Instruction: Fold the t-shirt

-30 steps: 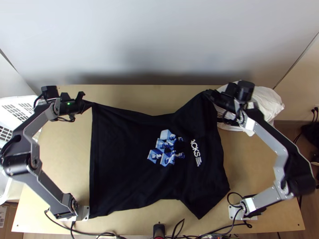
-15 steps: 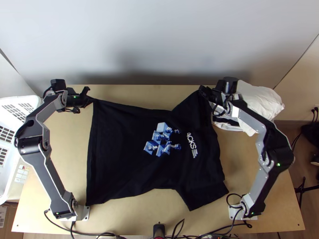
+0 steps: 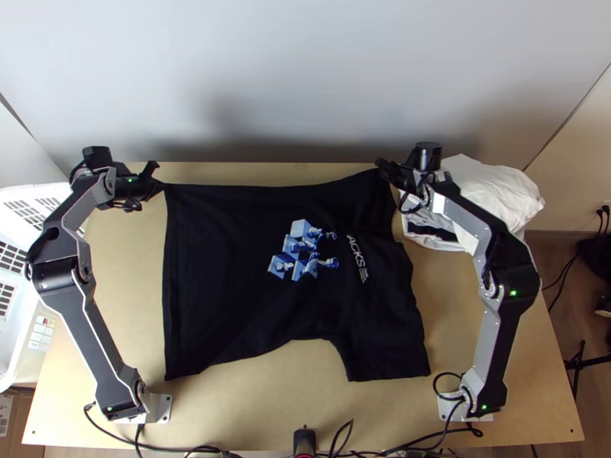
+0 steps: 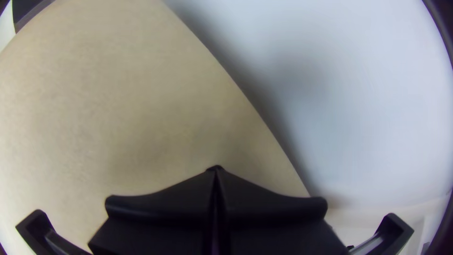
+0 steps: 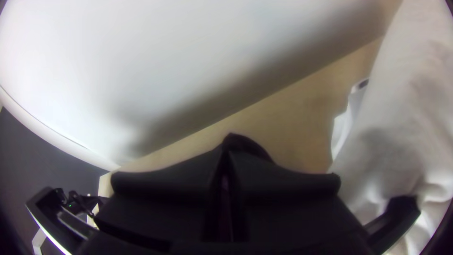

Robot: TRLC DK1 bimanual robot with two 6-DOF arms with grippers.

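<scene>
Black t-shirt (image 3: pixel 221 282), spread (white lettering (image 3: pixel 356 256), blue print (image 3: pixel 299 246)), jaws of left gripper (image 3: pixel 159 185) and right gripper (image 3: pixel 384 172) clenching it

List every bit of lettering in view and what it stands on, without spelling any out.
Large white letters: on the black shirt; big enough to make out, though the word looks cut off at one end.
Small white lines: beside them on the shirt; too small to read.
Pale label: by the white basket; too small.
Box label: at the top view's lower left; too small.
</scene>
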